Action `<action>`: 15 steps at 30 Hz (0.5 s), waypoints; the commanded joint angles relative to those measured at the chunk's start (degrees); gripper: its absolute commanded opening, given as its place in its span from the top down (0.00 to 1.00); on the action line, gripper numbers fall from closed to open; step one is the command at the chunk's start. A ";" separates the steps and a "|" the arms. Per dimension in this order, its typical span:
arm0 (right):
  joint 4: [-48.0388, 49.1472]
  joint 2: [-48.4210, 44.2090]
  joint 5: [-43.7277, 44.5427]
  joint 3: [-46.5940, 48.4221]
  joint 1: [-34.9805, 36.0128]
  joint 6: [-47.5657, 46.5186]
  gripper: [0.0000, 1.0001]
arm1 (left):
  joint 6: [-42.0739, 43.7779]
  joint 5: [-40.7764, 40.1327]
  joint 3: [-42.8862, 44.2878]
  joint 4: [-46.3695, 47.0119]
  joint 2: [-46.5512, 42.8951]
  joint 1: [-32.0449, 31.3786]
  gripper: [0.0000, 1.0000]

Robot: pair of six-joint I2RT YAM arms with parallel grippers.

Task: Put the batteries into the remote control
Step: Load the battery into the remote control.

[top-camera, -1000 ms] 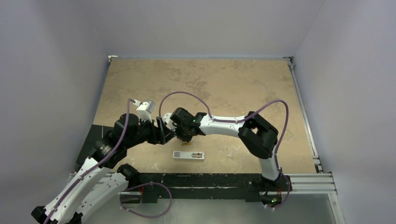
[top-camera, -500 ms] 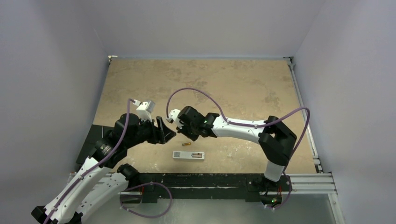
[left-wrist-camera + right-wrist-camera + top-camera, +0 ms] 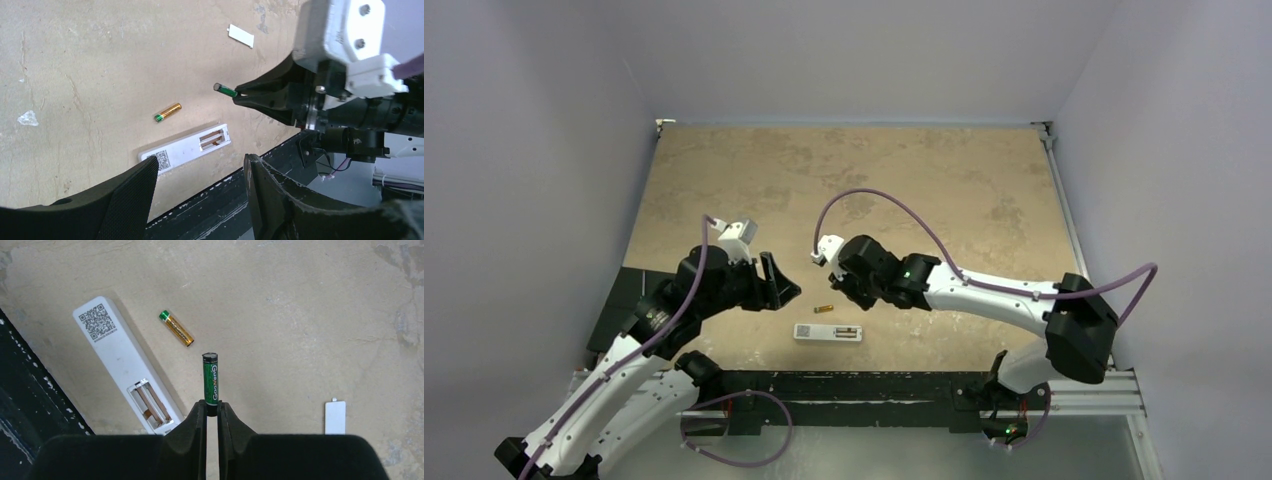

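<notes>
The remote control [image 3: 828, 333] lies back up near the table's front edge, its battery recess [image 3: 149, 405] uncovered and bare. A gold battery [image 3: 824, 309] lies just beyond it on the table [image 3: 176, 328]. My right gripper [image 3: 212, 407] is shut on the end of a green-black battery [image 3: 210, 377], which sticks out past the fingertips above the table, right of the remote. In the left wrist view this battery [image 3: 225, 90] hangs clear of the surface. My left gripper [image 3: 200, 161] hovers open to the left of the remote [image 3: 185, 150], holding nothing.
A small white battery cover [image 3: 335, 417] lies flat on the tan table, farther from the front edge [image 3: 240, 36]. A black rail [image 3: 844, 385] runs along the table's near edge right in front of the remote. Grey walls close in the table.
My right gripper has drawn back to the right from above the gold battery, carrying the green-black battery, and its elbow has swung far right. The left arm has barely moved.
</notes>
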 commanded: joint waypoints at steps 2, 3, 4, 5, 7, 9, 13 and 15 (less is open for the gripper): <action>-0.52 -4.01 1.66 -2.10 1.54 2.27 1.00 | -2.71 -1.69 -1.50 1.26 -0.08 -0.10 0.37; -1.04 -4.56 2.03 -2.17 1.90 2.38 1.00 | -3.38 -2.03 -1.92 0.98 -0.16 -0.10 0.37; -1.58 -5.04 2.38 -2.26 2.32 2.38 1.00 | -4.14 -2.58 -2.23 0.89 -0.26 -0.10 0.37; -2.13 -5.58 2.69 -2.39 2.66 2.42 1.00 | -4.83 -3.06 -2.54 0.55 -0.29 -0.13 0.37; -2.92 -6.79 3.51 -2.79 3.36 2.21 1.00 | -6.07 -4.12 -2.81 -0.50 -0.29 -0.10 0.37; -3.27 -8.16 3.92 -3.41 3.78 1.86 1.00 | -7.49 -6.08 -2.90 -1.90 -0.30 -0.10 0.37; -4.30 -9.22 3.98 -4.02 4.32 0.87 1.00 | -9.85 -7.82 -4.02 -3.23 -0.32 -0.10 0.37; -5.58 -8.66 4.32 -3.75 4.86 0.84 1.00 | -11.09 -7.92 -4.79 -3.53 -0.42 -0.10 0.37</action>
